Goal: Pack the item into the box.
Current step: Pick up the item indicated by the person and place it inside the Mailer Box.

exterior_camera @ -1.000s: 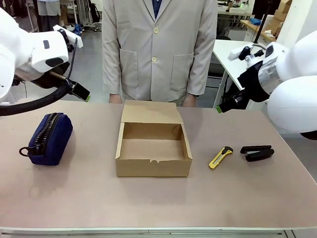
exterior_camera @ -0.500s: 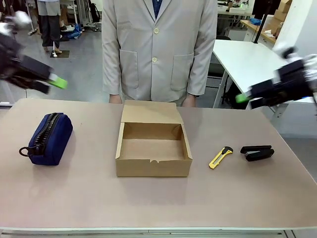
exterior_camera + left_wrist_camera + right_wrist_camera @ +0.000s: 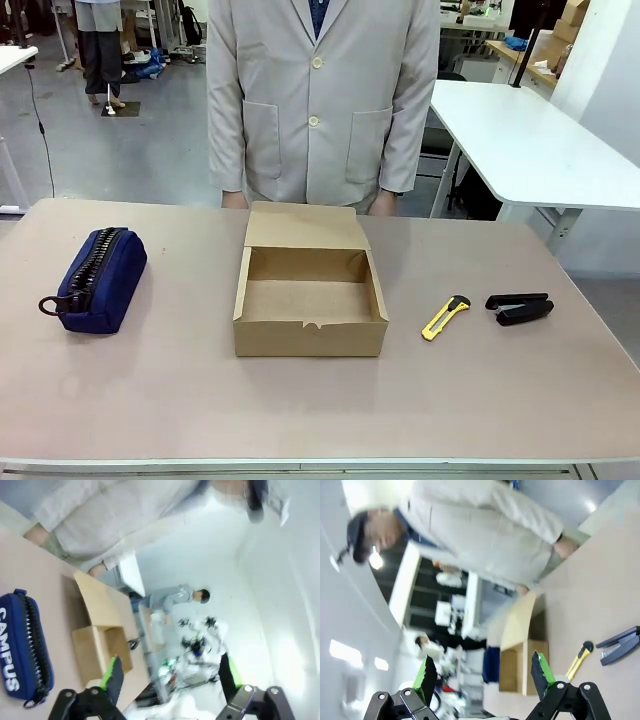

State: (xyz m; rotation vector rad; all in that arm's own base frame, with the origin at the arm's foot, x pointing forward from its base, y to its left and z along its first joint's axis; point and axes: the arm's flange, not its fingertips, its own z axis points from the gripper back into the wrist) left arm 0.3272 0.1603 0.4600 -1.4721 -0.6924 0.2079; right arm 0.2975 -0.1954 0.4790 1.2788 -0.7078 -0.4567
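Front: both arms pulled back off the surface (image 3: 300,420) since a second ago. The yellow utility knife (image 3: 446,317) lies right of the open box (image 3: 310,300), untouched.
Left wrist: left hand (image 3: 170,672) apart, empty.
Right wrist: right hand (image 3: 483,674) apart, empty.
Pick not started, I'd say.

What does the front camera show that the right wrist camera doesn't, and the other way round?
Front view's own: the navy pouch in full, zip up, left of the box; the wrist view gives just a blue patch there. Right wrist view's own: the right gripper, jaws open and empty. Shared: the person in a beige coat, the open cardboard box, and the yellow knife and black stapler lying on the table beside it.
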